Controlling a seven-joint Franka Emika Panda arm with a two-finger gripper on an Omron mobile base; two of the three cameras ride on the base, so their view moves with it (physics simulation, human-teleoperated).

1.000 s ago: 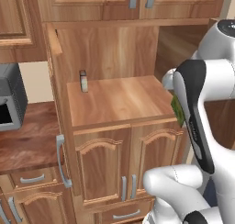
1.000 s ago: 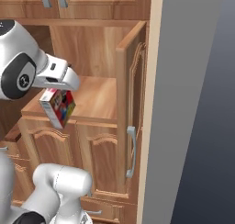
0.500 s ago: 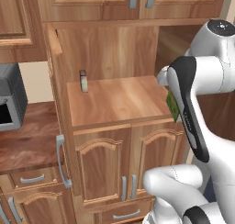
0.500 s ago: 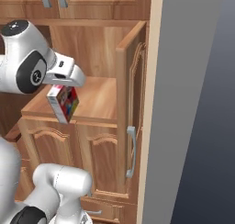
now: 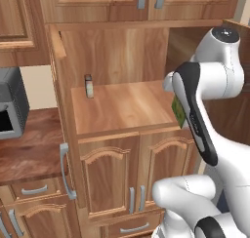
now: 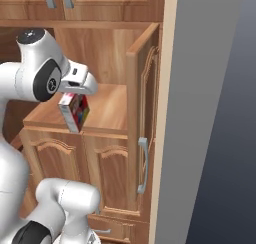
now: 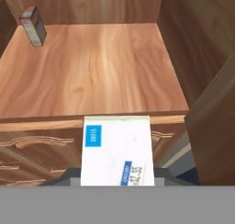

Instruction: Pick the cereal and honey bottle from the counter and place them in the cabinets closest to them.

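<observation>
Carrying: the cereal (image 6: 74,111) hangs from the tool (image 6: 78,88), held upright, just in front of the shelf's front edge and not yet over it.
Far left: a grey appliance (image 5: 10,108) sits on the desk (image 5: 29,151) left of the open cabinet.
Shelf, back left corner: a small brownish box with a dark top (image 7: 33,25) stands alone there; it is not a task item.
Shelf, middle: the wooden shelf (image 7: 96,67) is bare wood from the centre to its right edge.
Tool state: clamped narrowly on the cereal's upper end; from the hand view the box's white face with blue labels fills the space between the tips.
Right: the cabinet door (image 6: 143,113) stands swung open, its grey bar handle (image 6: 142,165) facing outward.
Progress: cereal picked and brought to the cabinets, placement apparently next.
Remaining: setting the cereal down inside, then fetching and storing the honey bottle.
</observation>
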